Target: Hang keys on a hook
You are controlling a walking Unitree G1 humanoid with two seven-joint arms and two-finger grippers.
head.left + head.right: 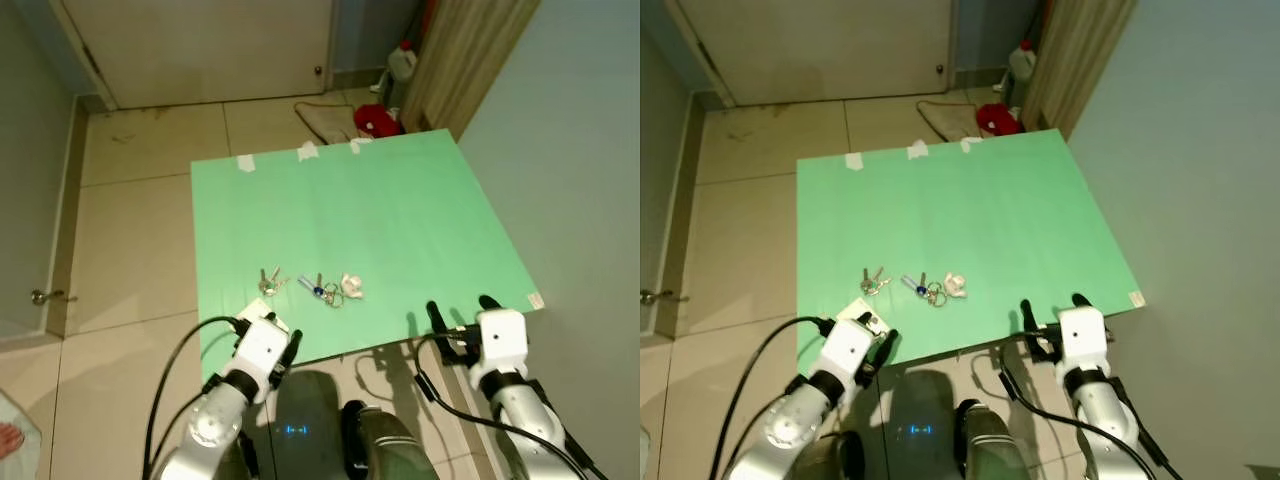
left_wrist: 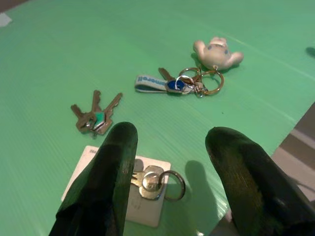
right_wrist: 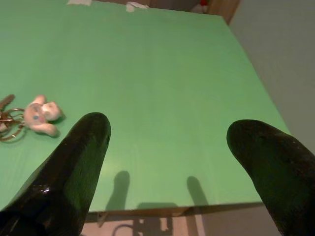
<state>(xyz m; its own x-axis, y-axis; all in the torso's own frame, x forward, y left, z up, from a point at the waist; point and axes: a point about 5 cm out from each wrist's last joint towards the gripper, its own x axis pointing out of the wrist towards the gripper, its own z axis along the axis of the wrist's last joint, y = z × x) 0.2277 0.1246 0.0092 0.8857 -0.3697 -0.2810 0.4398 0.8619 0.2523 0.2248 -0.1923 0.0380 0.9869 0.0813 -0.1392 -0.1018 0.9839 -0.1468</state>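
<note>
So there's a green bench on a tiled floor, with three bits of white tape along its far edge. Three sets of keys sit near the front-left part. One is a plain bunch with a green tag, lying flat. Just to its right is a set on a blue-and-white strap with gold rings, and a little white teddy charm touches those rings. The third is a couple of keys on a ring lying on a white card right at the front-left corner. The left claw hangs over that corner, fingers spread wide, nothing in them, with the card keys right between the tips in the wrist view. The right claw is at the front edge further right, well apart from any keys, also wide open and empty. Behind the bench there's a closed door, a red thing on a rumpled cloth, and a white bottle.
</note>
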